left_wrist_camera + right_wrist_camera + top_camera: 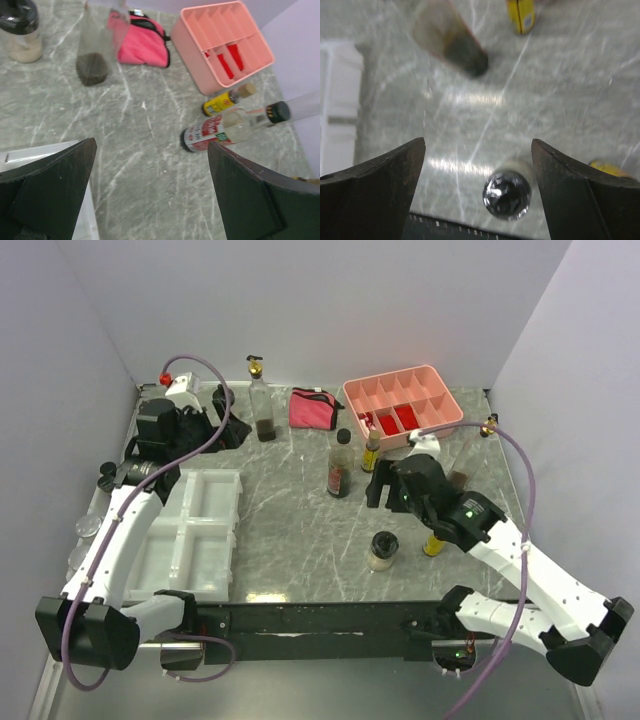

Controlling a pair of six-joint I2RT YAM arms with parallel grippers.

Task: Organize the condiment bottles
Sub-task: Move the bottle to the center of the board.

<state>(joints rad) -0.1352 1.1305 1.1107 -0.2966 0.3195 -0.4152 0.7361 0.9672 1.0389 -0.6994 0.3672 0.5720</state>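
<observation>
Caps pointed up and long axes ran vertical: we saw the dark sauce bottle (340,468) just beside a small yellow bottle (372,452) in the middle of the table (290,540), and a black-lidded spice jar (382,551) nearer its front edge. Left gripper (152,150) and right gripper (478,142) hung with fingers spread, holding nothing.

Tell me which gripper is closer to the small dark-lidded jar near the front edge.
Right. The right gripper hangs open just behind and above the jar; the left gripper is far off at the back-left corner.
</observation>
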